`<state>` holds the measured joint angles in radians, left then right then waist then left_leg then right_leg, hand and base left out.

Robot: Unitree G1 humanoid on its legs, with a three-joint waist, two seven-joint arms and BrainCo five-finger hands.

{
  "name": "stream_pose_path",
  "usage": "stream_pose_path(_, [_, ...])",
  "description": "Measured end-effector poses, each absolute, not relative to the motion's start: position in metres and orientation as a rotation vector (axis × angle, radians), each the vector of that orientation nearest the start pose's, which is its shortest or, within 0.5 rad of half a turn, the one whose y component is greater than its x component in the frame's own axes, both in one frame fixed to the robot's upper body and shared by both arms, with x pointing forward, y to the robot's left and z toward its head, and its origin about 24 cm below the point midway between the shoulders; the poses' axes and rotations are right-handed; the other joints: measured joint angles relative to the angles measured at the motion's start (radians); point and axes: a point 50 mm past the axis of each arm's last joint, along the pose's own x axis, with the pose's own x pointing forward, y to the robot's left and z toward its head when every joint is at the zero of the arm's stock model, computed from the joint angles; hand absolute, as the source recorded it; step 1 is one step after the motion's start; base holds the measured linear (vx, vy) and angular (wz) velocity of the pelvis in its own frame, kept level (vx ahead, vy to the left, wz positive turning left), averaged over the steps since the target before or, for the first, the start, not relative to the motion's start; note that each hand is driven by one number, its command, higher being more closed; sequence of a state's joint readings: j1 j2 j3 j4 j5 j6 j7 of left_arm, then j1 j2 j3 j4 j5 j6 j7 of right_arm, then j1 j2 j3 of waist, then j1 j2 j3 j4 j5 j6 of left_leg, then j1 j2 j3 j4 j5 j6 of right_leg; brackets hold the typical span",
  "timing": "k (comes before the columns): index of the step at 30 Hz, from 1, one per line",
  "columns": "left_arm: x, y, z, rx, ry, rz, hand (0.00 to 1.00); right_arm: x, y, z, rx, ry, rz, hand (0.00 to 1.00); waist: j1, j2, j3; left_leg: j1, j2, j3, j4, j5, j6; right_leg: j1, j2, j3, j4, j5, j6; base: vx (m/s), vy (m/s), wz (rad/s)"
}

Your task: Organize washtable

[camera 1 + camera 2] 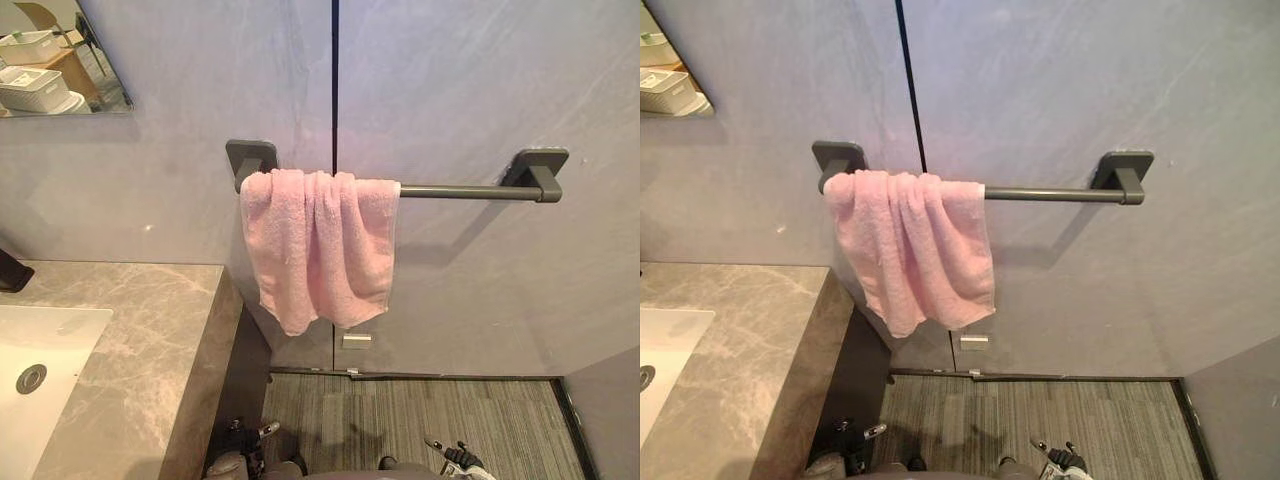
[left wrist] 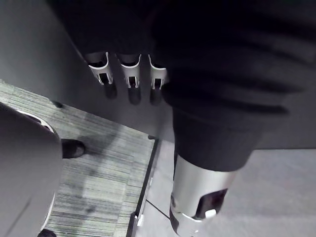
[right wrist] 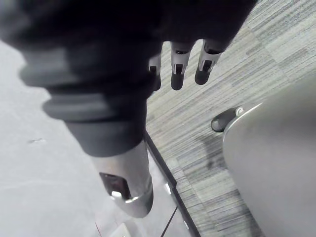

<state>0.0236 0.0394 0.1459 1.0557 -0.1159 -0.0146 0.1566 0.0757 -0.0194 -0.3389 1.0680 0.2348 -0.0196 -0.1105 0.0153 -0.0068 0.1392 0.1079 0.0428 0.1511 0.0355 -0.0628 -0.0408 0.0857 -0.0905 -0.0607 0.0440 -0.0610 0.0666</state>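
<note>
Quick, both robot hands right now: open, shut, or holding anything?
Left robot hand: open, fingers straight, holding nothing.
Right robot hand: open, fingers straight, holding nothing.

The towel (image 1: 318,245) above my left hand (image 2: 131,74)
It hangs on the rail's (image 1: 465,191) left end; the counter (image 1: 150,340) lies farther left.
</note>
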Motion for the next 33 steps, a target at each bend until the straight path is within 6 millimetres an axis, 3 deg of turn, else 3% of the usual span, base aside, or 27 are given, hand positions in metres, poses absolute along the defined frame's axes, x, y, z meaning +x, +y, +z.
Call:
stream_pose_path(5, [0.136,0.184,-0.137,-0.040,0.868,0.344,0.00,0.080,-0.204,-0.164,0.294,1.088,-0.595,0.00,0.002,-0.007,-0.008,-0.003,-0.007,-0.055,-0.005,0.000,0.000,0.018,-0.003,-0.025,-0.019,0.005,0.001,0.02,-0.012,0.14])
stream_pose_path(9, [0.146,0.182,-0.121,-0.084,0.738,0.364,0.00,0.080,-0.206,-0.163,0.279,1.076,-0.592,0.00,-0.001,0.004,-0.018,-0.002,-0.009,-0.071,-0.030,0.012,0.004,0.018,-0.003,-0.044,-0.025,0.005,0.001,0.00,-0.019,0.10])
stream_pose_path(23, [0.173,0.171,-0.061,-0.160,0.401,0.398,0.00,0.072,-0.210,-0.161,0.233,1.057,-0.629,0.00,0.000,0.010,-0.038,0.015,-0.007,-0.069,-0.058,0.012,0.004,0.033,-0.002,-0.051,-0.046,0.005,0.001,0.00,-0.006,0.01])
stream_pose_path(33, [0.187,0.168,-0.034,-0.076,0.273,0.418,0.00,0.071,-0.210,-0.161,0.210,1.063,-0.631,0.00,-0.002,0.008,-0.047,0.032,-0.005,-0.064,-0.068,0.012,0.004,0.048,0.000,-0.049,-0.056,0.005,0.001,-0.01,-0.004,0.00])
